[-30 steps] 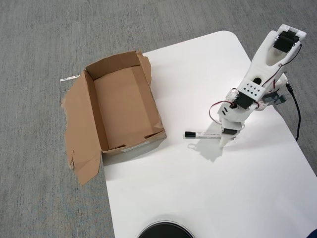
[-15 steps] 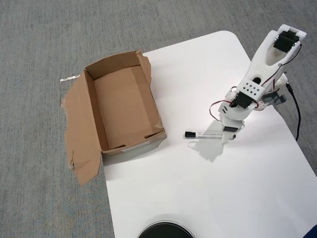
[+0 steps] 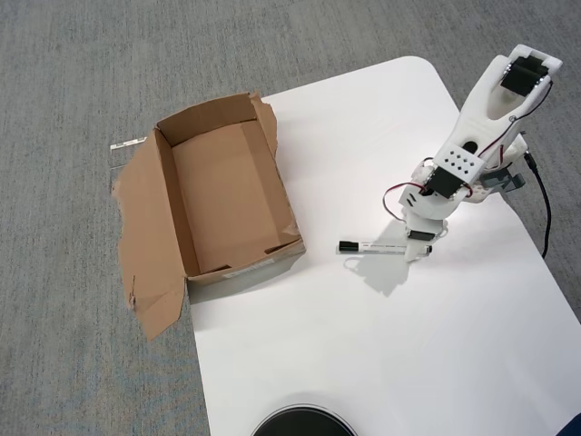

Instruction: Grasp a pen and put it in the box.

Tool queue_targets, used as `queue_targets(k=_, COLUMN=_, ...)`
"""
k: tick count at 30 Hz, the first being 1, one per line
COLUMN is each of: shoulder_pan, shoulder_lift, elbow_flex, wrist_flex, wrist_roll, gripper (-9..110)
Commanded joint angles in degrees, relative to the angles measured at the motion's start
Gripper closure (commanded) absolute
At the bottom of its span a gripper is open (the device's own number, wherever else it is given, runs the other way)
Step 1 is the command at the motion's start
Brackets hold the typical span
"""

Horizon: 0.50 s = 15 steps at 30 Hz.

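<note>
**a:** so where's the pen relative to the gripper right now?

**b:** overhead view has it lying flat on the white table, long axis running pretty much left-right across the picture. black cap points left toward the box, and the right end of the barrel runs in under the gripper tip. so the jaws are sitting over the tail end, not the middle.

**a:** jaws open or shut?

**b:** honestly can't tell. the arm's body covers the fingers from above, and i can't see whether they're around the barrel, touching it, or just above it.

**a:** hm. so the grab hinges on that right end.

**b:** my guess, yeah. if it pinches that far out, the cap end could droop or swing on the lift.

**a:** and the box?

**b:** brown cardboard, off to the left, hanging partly off the table edge over the grey carpet. looks empty, bare floor inside. ragged flaps, one long one splayed out on its left side. pen is well apart from it.
</note>
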Motion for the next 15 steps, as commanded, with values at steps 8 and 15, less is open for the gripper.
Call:
queue_targets(k=8, shoulder_pan=-0.3, shoulder_lift=-0.4, elbow_flex=-0.1, wrist_flex=0.4, wrist_roll=-0.3, gripper=95)
queue_targets(k=15, shoulder_pan=0.0, shoulder_lift=-0.4, elbow_flex=0.0, wrist_flex=0.4, wrist_roll=-0.3, gripper=101)
